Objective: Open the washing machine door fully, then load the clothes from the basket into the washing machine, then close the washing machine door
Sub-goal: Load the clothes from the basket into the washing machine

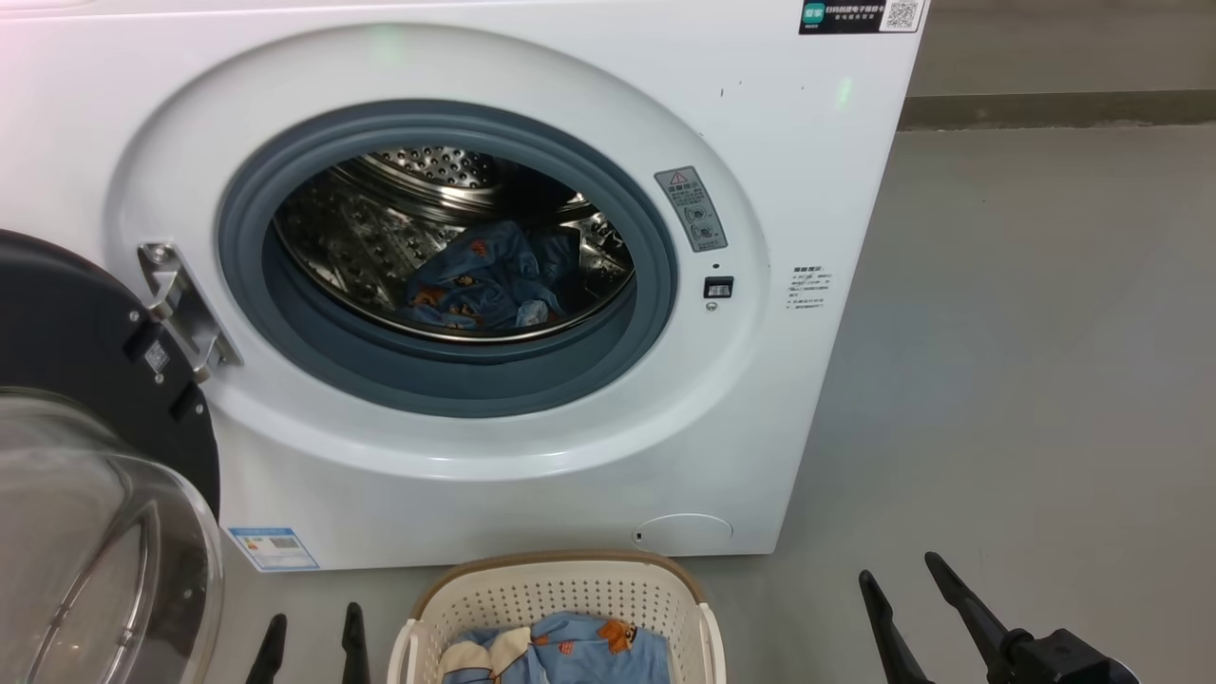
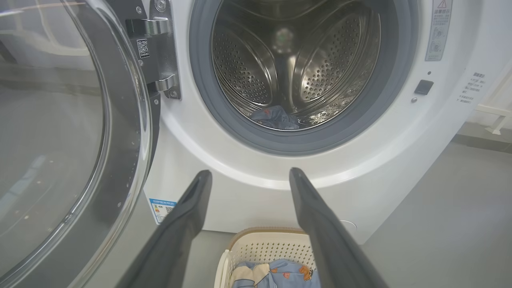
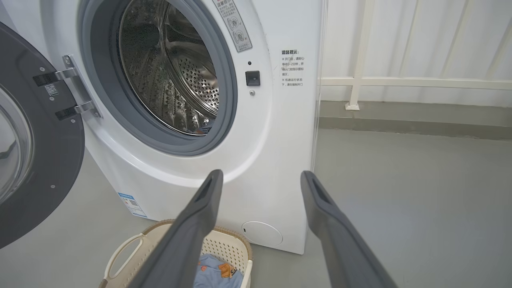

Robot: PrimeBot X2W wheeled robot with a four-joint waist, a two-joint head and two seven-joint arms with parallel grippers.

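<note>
**One machine, one basket, two heaps of clothes, both grippers standing apart**

One washing machine (image 1: 807,190) is standing on the grey floor (image 1: 1045,380); its single washing machine door (image 1: 66,323) is hanging wide open at the machine's left, held by one steel hinge (image 1: 180,309); one basket (image 1: 570,594) is sitting just in front of the machine's foot. The clothes are lying in two heaps: one blue printed bundle (image 1: 484,280) inside the machine's drum, one heap (image 1: 589,655) in the basket. Two grippers are showing; the left gripper (image 1: 315,613) is hovering before the machine beside the basket with fingers spread and holding nothing; the right gripper (image 1: 898,567) is hovering off the machine's right front corner, likewise spread and empty.

Labels on the machine are numbering four: a blue label sticker (image 1: 274,548) at its lower left, a grey warning sticker (image 1: 692,209) with a red triangle, a black QR label (image 1: 860,14) at the top right, and a Chinese notice (image 3: 289,52), too small for reading.

Bare floor is stretching right of the machine, ending at a white railing (image 3: 400,82).
</note>
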